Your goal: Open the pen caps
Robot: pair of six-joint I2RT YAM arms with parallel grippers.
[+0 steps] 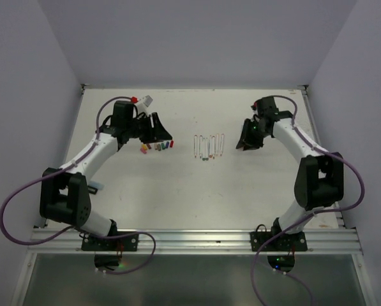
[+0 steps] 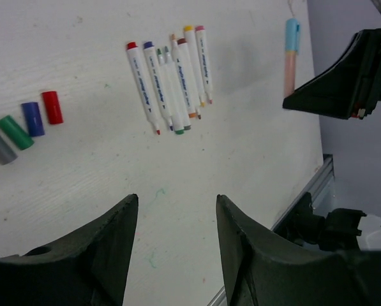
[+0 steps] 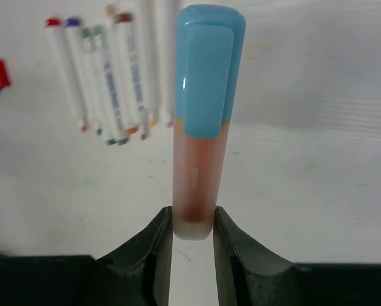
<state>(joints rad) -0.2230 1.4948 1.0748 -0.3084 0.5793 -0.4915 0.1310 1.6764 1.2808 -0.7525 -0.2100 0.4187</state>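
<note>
Several loose caps lie in a row left of centre (image 1: 157, 146); the left wrist view shows red (image 2: 52, 107), blue (image 2: 32, 118), green (image 2: 14, 132) and grey (image 2: 0, 146) ones. Several uncapped white pens (image 1: 209, 145) lie side by side (image 2: 171, 83). My left gripper (image 2: 176, 204) is open and empty, hovering near the caps (image 1: 163, 132). My right gripper (image 3: 193, 220) is shut on the end of a pinkish pen (image 3: 200, 172) that carries a light-blue cap (image 3: 207, 70). It holds the pen just right of the pen row (image 1: 244, 141).
The white table (image 1: 190, 191) ends at a metal rail (image 1: 190, 239) by the arm bases. Its right edge (image 2: 318, 178) shows in the left wrist view, beside the right gripper (image 2: 343, 83) and the held pen (image 2: 291, 54). Walls enclose the back and sides.
</note>
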